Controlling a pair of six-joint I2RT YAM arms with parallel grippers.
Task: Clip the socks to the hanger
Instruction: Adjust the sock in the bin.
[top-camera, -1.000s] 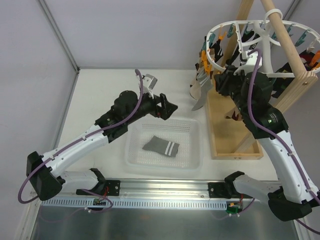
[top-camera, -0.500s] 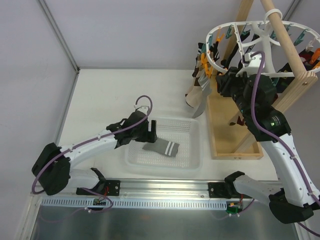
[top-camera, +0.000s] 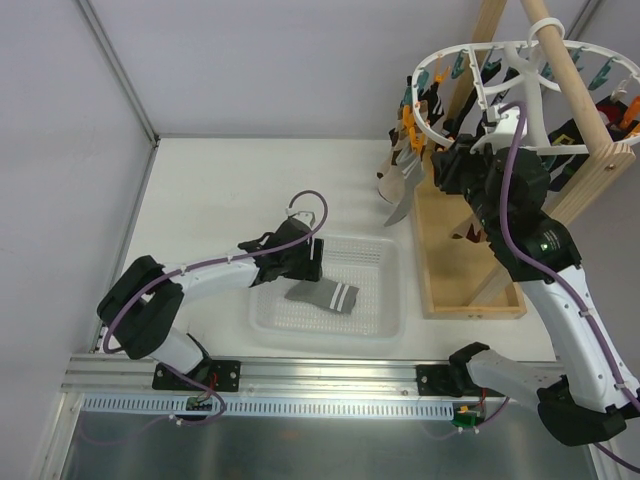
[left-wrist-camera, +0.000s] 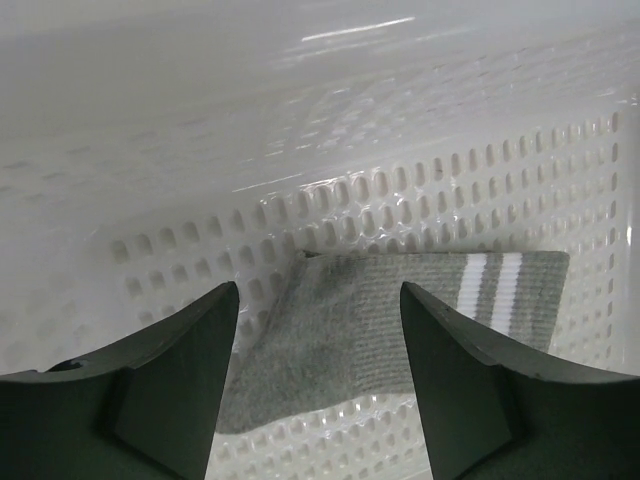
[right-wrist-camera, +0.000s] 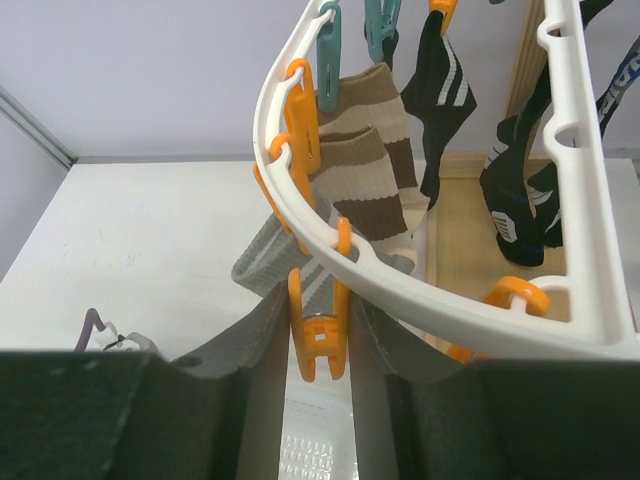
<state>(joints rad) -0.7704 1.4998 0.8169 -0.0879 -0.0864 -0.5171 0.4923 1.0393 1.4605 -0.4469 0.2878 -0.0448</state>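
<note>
Down in the basket (top-camera: 392, 300), seen from above, the grey sock (top-camera: 322, 295) lies with its long axis left-right, just near-right of the left fingers (top-camera: 304, 264), the nearer arm. Left wrist: fingers open, sock ahead between them. Right wrist: the right fingers (right-wrist-camera: 250, 375) flank an orange clip (right-wrist-camera: 320, 340) on the hanger (right-wrist-camera: 440, 285); grip cannot be told

Legible text, labels, brands, numbers, signs: none readable in any of the three views (the small circuit boards (top-camera: 200, 403) on the rail (top-camera: 320, 378) at the near edge of the desk show no markings that can be made out at this size).
</note>
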